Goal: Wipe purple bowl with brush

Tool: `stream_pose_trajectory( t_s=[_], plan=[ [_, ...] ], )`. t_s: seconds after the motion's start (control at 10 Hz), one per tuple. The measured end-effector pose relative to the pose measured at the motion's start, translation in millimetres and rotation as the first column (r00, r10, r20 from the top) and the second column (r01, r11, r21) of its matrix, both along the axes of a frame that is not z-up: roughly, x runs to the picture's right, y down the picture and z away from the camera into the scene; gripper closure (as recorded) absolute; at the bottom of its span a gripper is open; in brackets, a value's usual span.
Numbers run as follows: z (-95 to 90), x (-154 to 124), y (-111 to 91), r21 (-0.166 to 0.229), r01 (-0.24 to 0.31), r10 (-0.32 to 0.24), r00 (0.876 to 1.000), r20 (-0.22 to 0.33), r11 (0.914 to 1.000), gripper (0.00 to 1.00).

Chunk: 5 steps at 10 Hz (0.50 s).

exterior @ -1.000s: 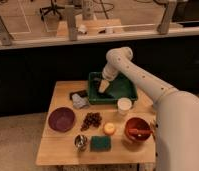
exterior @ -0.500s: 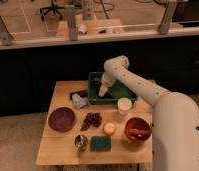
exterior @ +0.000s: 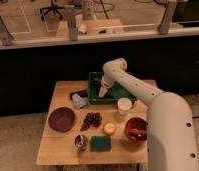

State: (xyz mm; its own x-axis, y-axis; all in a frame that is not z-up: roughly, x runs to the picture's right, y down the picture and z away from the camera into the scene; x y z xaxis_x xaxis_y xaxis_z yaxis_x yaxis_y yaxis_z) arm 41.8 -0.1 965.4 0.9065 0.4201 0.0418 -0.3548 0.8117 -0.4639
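gripper (exterior: 102,92) hangs low over the left end of the green tray (exterior: 113,95), at the far middle of the table (exterior: 58,150). how wide it stands and whether it holds anything: cannot tell, since its tip merges with the tray behind it.

brush (exterior: 77,94): taken to be what lies in the left end of the tray, under the gripper. the read is uncertain. its long axis and handle end cannot be made out.

purple bowl (exterior: 61,119): near-left part of the table, upright, apparently empty. it sits apart from the brush, nearer and further left, with grapes (exterior: 91,120) just to its right.

key relation: the brush seems to lie under the gripper, near it, inside the tray. judgement: if the gripper is open and empty, the next move calls for staying inside the tray and closing on what lies there. risk: catching the tray's wall along with the brush.
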Motion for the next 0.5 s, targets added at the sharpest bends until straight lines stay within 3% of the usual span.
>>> stream_pose_trajectory(
  t_s=[0.5],
  plan=[
    [23.3, 2.3, 18.0, -0.07, -0.033, 0.034, 0.999, 0.012, 0.997, 0.24]
  ],
)
